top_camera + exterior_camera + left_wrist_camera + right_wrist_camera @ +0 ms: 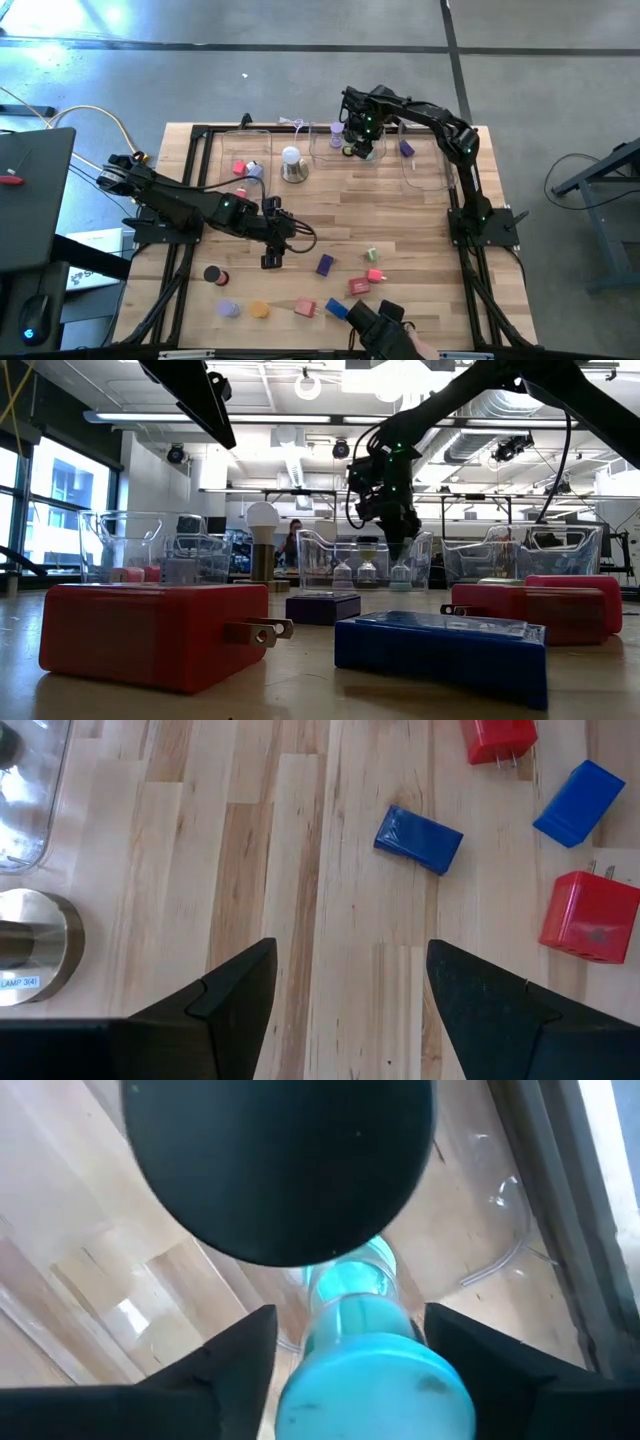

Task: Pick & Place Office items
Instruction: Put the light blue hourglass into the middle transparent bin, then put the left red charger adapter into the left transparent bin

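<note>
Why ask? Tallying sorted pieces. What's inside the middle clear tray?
A lilac, a black-topped and a teal sand timer show in the middle tray; the right gripper covers part of it from above.

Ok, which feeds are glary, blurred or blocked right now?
High view: glare patch on the floor, top left. Low view: bright ceiling lights; the near red block and blue block look soft. Right wrist view: a dark round shape blocks the top; the teal sand timer is blurred. Left wrist view: sharp.
</note>
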`<act>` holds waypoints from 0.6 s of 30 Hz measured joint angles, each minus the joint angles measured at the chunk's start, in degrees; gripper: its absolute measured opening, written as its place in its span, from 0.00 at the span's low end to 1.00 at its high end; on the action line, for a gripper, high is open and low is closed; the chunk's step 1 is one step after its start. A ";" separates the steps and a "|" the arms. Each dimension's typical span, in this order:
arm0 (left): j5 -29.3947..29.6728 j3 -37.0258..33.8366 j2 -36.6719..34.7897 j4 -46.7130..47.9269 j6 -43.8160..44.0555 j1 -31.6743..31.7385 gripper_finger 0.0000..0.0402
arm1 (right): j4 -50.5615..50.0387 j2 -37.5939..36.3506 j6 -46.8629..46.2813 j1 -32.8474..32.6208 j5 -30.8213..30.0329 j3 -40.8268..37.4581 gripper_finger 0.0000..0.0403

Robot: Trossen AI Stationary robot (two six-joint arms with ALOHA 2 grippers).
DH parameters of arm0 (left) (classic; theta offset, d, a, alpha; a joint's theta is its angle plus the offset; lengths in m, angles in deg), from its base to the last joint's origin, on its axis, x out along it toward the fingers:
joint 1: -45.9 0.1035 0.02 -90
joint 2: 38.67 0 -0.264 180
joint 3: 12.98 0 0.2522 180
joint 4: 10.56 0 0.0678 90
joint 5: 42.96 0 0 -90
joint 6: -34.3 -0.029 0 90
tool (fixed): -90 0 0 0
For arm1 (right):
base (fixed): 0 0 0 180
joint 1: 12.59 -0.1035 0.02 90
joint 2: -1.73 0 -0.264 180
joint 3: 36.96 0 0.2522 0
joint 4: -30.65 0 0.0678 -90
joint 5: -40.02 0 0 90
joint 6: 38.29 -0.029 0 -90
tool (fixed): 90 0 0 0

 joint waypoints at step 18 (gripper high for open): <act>0.03 0.00 0.00 -0.01 -0.01 0.01 0.62 | -0.77 -5.64 -0.02 -0.61 -3.91 0.01 0.82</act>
